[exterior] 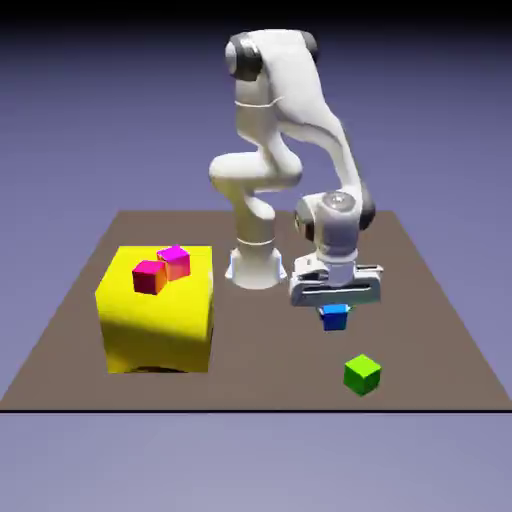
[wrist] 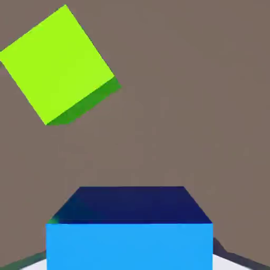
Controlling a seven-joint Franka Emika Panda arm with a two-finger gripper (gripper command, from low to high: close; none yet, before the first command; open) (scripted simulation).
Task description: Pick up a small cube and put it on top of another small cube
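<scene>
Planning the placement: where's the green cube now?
In the exterior view, the green cube sits on the table's near right part, nearer the camera than the blue cube.

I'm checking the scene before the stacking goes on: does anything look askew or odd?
Nothing looks damaged. The green cube sits turned askew to the blue cube in the gripper. The magenta cube and red cube perched on the yellow block look slightly unusual.
</scene>
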